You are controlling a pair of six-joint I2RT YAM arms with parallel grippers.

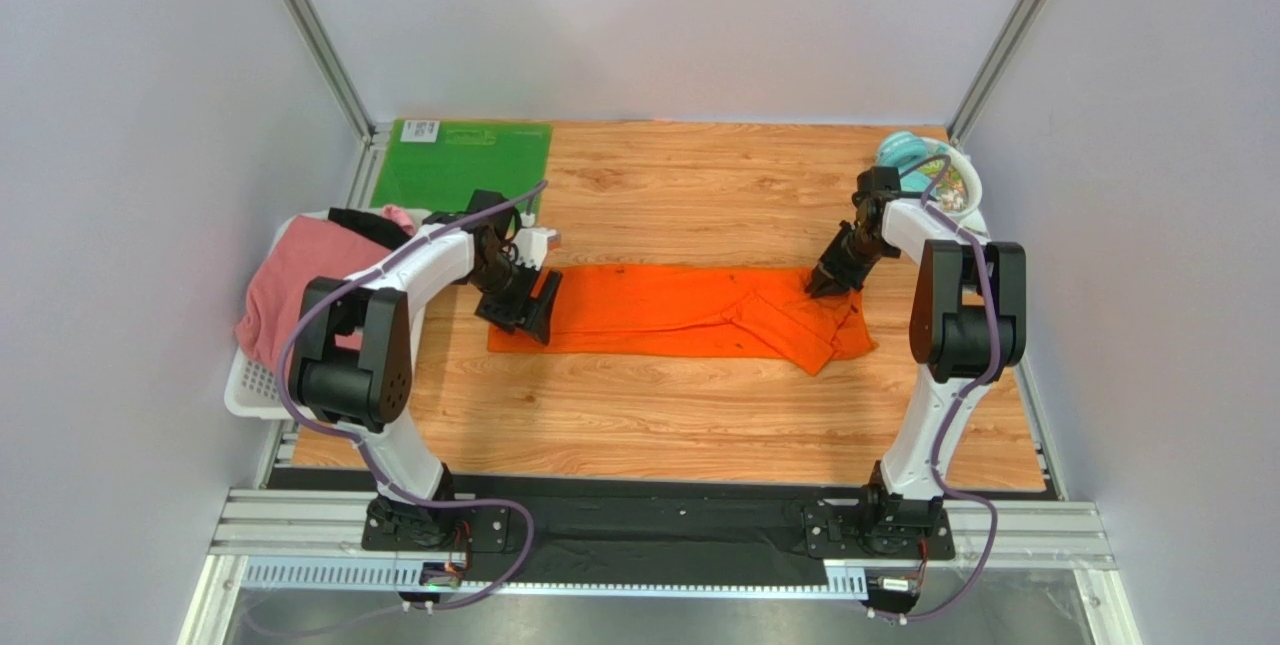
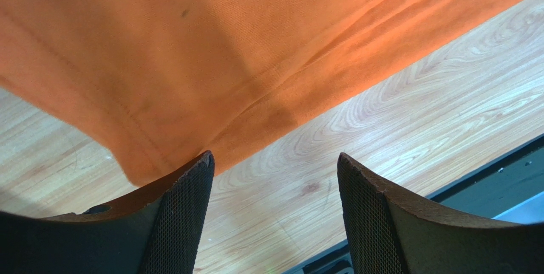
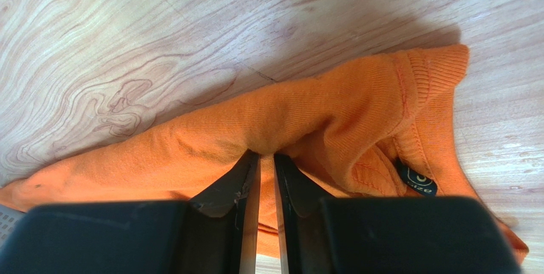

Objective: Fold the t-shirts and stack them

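Note:
The orange t-shirt [image 1: 684,309] lies folded into a long strip across the middle of the wooden table [image 1: 661,420]. My left gripper [image 1: 522,308] is at the strip's left end, open and empty, its jaws wide apart just off the shirt's hem [image 2: 159,89]. My right gripper [image 1: 828,282] is at the right end, shut on a pinched fold of the orange t-shirt [image 3: 306,115] near the collar. A dusty pink t-shirt [image 1: 301,285] and a black t-shirt [image 1: 365,224] lie in a white basket [image 1: 253,387] at the left.
A flat green mat [image 1: 458,158] lies at the back left of the table. A white bowl with a teal object [image 1: 932,165] stands at the back right. A dark rail [image 2: 498,178] runs along the table's near edge.

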